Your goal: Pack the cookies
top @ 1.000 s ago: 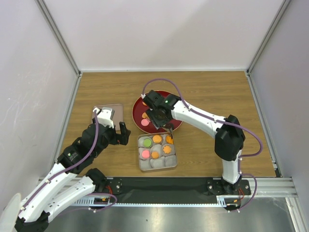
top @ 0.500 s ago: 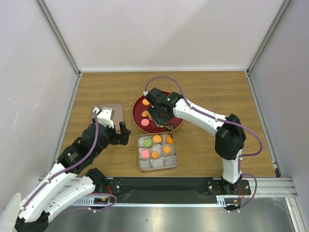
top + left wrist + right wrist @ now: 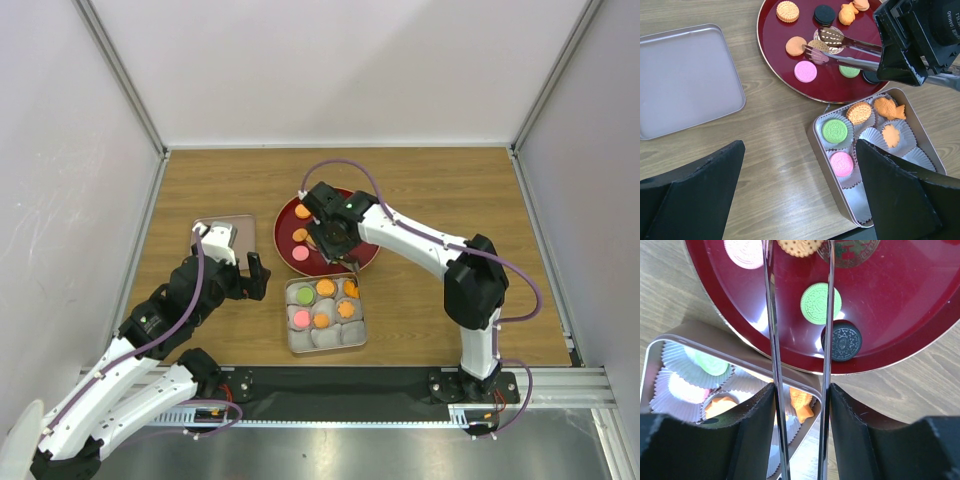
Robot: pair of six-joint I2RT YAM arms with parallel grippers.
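just before the red plate (image 3: 775, 35), a tin (image 3: 860, 205) holds several cookies (image 3: 835, 131). left of the plate, the left gripper (image 3: 800, 200) gapes wide, empty. over the plate, the right gripper (image 3: 799, 395) pinches tongs (image 3: 850, 50), tips astride a brown cookie (image 3: 799, 246).

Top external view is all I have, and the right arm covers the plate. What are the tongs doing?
Observer: Left wrist shows the tongs in the right tool with tips either side of a tan biscuit cookie on the red plate; lifted or not, I can't tell.
Operator: Any cookies near the tin?
Observer: Right wrist shows a green cookie and a black cookie beside each other by that rim.
Operator: The orange ones already packed, what shapes?
Observer: One fish, one flower, at least one round.
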